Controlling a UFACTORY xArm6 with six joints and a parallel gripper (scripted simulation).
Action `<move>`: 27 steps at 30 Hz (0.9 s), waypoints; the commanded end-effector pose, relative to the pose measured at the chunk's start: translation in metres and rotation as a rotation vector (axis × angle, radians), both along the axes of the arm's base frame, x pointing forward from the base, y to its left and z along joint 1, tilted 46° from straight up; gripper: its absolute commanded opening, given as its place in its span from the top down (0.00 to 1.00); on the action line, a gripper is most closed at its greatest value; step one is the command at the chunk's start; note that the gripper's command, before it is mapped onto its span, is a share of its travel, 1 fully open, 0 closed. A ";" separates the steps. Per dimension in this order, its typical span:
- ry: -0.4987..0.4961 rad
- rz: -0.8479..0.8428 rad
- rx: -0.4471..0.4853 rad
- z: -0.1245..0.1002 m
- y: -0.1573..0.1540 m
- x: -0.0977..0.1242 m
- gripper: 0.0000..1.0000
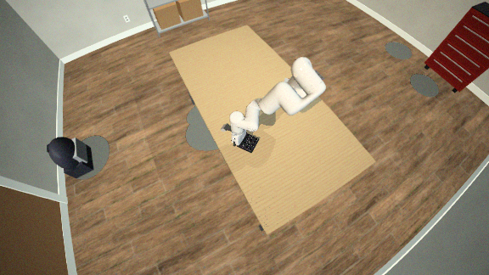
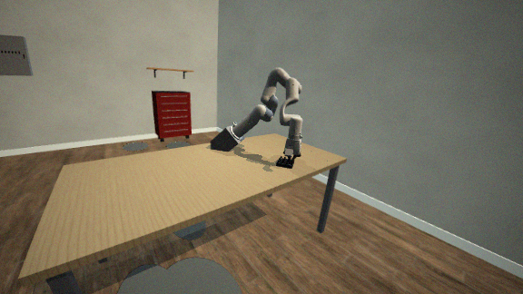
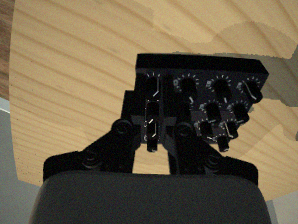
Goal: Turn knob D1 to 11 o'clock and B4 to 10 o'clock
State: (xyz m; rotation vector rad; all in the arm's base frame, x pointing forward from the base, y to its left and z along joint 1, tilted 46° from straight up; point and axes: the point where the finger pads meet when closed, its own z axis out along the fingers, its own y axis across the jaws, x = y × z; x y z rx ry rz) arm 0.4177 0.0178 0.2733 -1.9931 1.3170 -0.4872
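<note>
The black knob box stands on the wooden table near one long edge. My gripper points straight down onto a corner of the box. In the wrist view its two black fingers are shut on a corner knob, whose white line shows between them. Several other knobs stand free to the right of the fingers. The printed names are too small to read, so I cannot tell which knob it is.
The table edge is close beside the box in the wrist view. The arm's base sits on the table's far side. A red drawer cabinet, a shelf with boxes and a dark device stand on the floor, away from the table.
</note>
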 end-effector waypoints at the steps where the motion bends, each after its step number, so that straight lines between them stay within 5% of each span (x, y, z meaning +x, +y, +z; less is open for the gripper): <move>1: -0.001 -0.003 0.002 0.001 0.000 0.000 0.92; 17: -0.001 -0.004 0.003 0.001 0.000 0.000 0.92; 18: -0.001 -0.004 0.003 0.001 0.000 0.000 0.81; 27: -0.001 -0.004 0.003 0.001 0.000 0.000 0.81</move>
